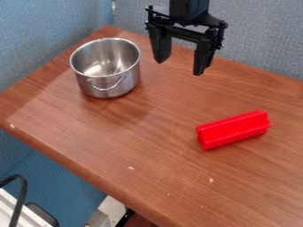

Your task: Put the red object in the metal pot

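Found the gripper [182, 56] hanging with jaws spread wide and empty, pointed down over the far edge of the wooden table [83, 124], just right of the metal pot [106, 67], apparently poised to begin. Noted the red object [233, 129] lying flat near the right edge (ridged end to the right), well apart from pot and gripper. Recorded blue wall behind, a whitish frame below left.

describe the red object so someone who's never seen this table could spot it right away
Start at the brown wooden table and look to its right side, nearer the camera than the metal pot. There the red object lies flat, alone on bare wood. It is the only bright red, long, blocky thing there; the pot is round and shiny.
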`<state>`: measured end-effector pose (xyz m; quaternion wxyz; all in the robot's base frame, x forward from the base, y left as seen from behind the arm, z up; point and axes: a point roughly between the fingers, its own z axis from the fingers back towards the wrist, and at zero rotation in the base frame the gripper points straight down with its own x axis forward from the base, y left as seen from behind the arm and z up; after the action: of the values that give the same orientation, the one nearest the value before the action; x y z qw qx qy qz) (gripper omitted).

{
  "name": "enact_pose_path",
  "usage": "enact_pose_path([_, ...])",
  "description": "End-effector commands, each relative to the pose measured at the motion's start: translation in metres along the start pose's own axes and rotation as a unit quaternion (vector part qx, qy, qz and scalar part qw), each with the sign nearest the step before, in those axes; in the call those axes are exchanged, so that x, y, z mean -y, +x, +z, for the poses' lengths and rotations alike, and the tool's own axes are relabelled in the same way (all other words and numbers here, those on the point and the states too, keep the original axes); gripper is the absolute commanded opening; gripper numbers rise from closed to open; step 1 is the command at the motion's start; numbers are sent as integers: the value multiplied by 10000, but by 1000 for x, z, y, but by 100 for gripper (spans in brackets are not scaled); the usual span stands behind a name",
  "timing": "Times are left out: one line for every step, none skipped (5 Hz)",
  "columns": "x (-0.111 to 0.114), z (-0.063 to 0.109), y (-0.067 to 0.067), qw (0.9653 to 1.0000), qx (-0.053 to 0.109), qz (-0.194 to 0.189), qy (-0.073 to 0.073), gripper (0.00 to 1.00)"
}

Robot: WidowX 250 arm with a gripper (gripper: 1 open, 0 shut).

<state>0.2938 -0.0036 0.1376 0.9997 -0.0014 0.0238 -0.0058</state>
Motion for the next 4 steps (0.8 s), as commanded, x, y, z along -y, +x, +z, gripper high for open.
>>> enact_pose_path([0, -9, 0, 9993, -81, 356, -19, 100])
enact_pose_path([17, -11, -8, 9972, -177, -727, 37, 100])
enact_pose_path([33, -12, -8, 9815, -32, -1904, 175, 100])
enact_pose_path([48, -27, -12, 9636, 52, -2655, 310, 100])
